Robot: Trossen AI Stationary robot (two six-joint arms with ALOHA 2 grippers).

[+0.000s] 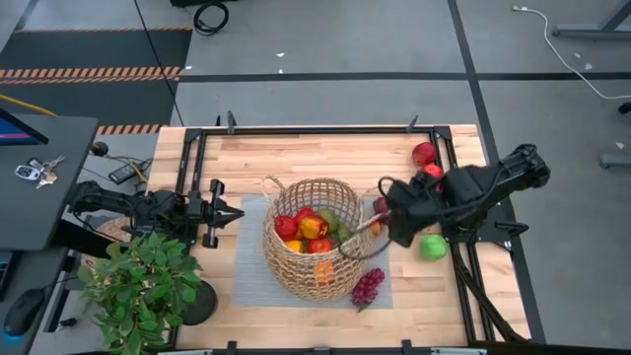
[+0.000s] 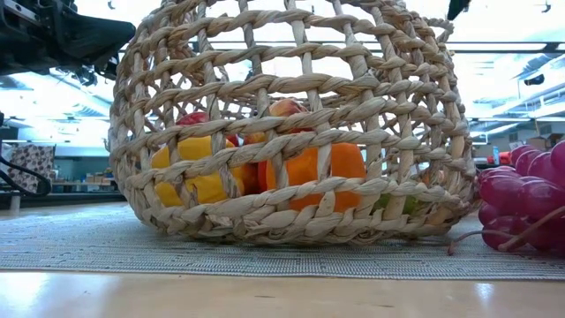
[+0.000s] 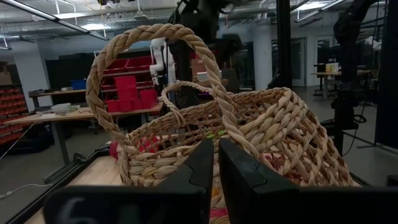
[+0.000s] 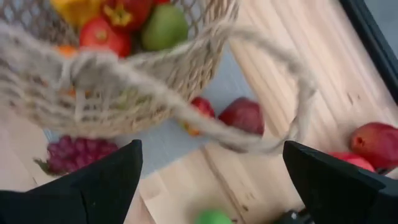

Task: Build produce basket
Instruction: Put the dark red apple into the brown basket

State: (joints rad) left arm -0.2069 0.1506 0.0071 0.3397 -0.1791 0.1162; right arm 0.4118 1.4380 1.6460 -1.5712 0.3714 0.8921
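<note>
The tan wicker basket (image 1: 314,237) stands on a grey mat (image 1: 246,281) at the table's middle, and it also shows in the low view (image 2: 291,132). It holds several toy fruits (image 1: 308,229): red, yellow, orange and green. My right gripper (image 1: 391,222) is open just right of the basket. The basket's right loop handle (image 4: 249,140) lies ahead of its fingers, untouched. My left gripper (image 1: 237,214) is shut and empty, left of the basket, facing the left loop handle (image 3: 155,37). Purple grapes (image 1: 367,287) lie on the mat by the basket's near right side.
A green apple (image 1: 433,247) and two red apples (image 1: 425,154) lie on the wood at the right, close to my right arm. A dark red fruit (image 1: 381,205) lies by the right gripper. A potted green plant (image 1: 138,286) stands at the near left corner.
</note>
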